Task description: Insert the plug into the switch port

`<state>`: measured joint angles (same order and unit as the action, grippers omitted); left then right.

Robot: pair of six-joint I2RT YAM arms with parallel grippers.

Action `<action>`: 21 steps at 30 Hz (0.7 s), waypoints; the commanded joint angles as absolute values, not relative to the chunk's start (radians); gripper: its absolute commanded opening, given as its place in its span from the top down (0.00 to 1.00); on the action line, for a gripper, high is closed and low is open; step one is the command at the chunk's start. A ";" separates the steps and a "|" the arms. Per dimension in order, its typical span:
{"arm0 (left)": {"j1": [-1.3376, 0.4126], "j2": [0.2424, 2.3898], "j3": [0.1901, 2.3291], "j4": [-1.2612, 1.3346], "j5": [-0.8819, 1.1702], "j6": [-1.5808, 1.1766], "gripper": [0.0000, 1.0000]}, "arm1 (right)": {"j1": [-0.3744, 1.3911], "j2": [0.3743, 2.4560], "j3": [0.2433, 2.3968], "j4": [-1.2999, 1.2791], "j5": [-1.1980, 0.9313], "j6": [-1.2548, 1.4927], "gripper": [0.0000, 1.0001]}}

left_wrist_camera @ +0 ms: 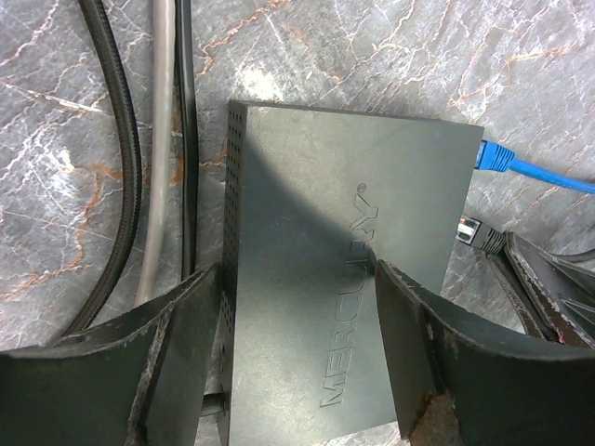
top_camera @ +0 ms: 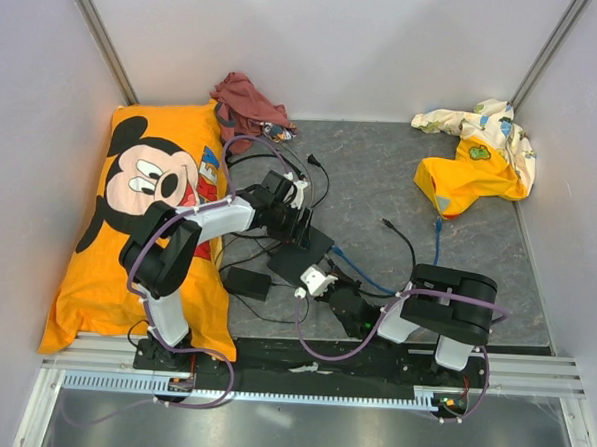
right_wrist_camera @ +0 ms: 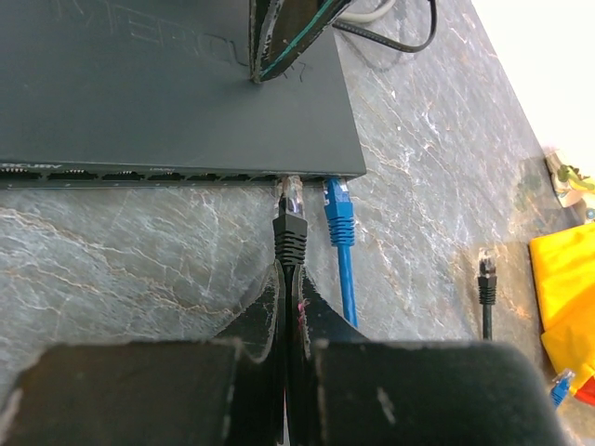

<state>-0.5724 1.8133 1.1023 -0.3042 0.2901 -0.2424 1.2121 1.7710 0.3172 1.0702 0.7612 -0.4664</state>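
Observation:
The switch (left_wrist_camera: 316,214) is a thin matte-black box lying flat on the grey marbled table; it also shows in the top view (top_camera: 295,258). Its port row (right_wrist_camera: 167,174) faces my right gripper. My left gripper (left_wrist_camera: 297,271) stands open astride it, one finger (left_wrist_camera: 186,353) beside its vented side and the other fingertip (right_wrist_camera: 270,51) on its top. My right gripper (right_wrist_camera: 291,269) is shut on the black plug (right_wrist_camera: 291,212) just behind its ribbed boot. The plug's clear tip sits at the port row near the switch's right end. I cannot tell whether it is inside a port.
A blue plug (right_wrist_camera: 337,209) lies just right of the black one, its tip at the switch's corner. A loose black plug (right_wrist_camera: 485,269) lies further right. An adapter brick (top_camera: 245,281), tangled cables (top_camera: 281,173), a Mickey pillow (top_camera: 148,226) and a yellow cloth (top_camera: 471,173) surround the work area.

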 commanded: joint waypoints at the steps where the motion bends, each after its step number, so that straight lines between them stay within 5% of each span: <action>1: -0.577 1.761 1.105 -0.287 0.331 -0.219 0.27 | 1.213 1.727 0.356 1.083 0.683 -0.419 1.00; 13: -0.577 1.566 0.985 -0.143 0.299 -0.363 0.25 | 1.183 1.574 0.350 0.870 0.624 -0.336 1.00; 21: -0.584 1.479 0.816 0.190 0.426 -0.679 0.25 | 1.181 1.428 0.330 0.727 0.630 -0.250 1.00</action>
